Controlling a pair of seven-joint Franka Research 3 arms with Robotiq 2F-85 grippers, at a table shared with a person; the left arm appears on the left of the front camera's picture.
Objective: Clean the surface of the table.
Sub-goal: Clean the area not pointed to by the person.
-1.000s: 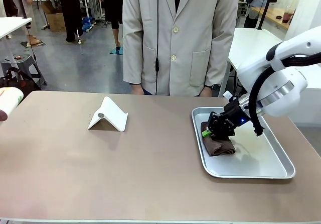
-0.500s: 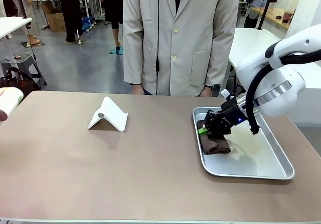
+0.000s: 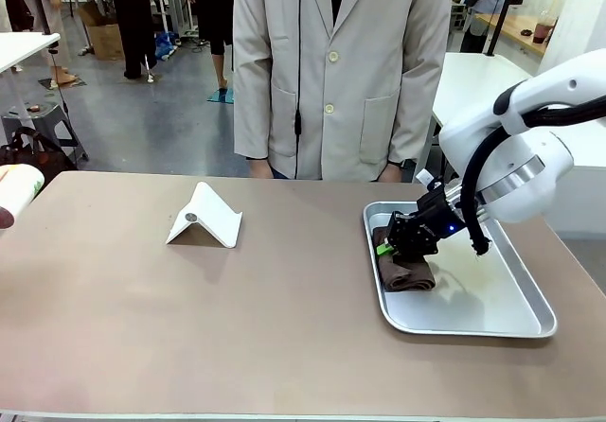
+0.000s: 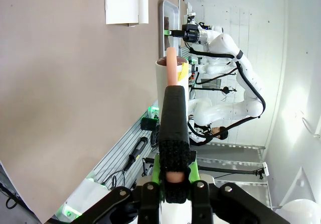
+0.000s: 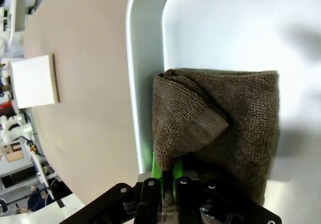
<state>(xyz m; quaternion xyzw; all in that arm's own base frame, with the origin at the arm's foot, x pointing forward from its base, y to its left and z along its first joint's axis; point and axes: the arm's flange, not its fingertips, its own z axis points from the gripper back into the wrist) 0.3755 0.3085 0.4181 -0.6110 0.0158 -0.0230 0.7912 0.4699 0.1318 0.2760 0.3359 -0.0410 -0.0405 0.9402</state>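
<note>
At table's (image 3: 284, 337) right end, inside silver tray (image 3: 473, 330): pinches folded brown cloth (image 3: 407, 272) with right gripper (image 3: 383, 248), fingers narrow, clamped on cloth's corner. At left edge: grips white container (image 3: 19, 193) with left gripper (image 4: 171, 86), fingers nearly together. Spans whole front view, brownish top, white folded stand (image 3: 206, 216) mid-left, well apart from tray. Faces person (image 3: 341, 72) at far side.
</note>
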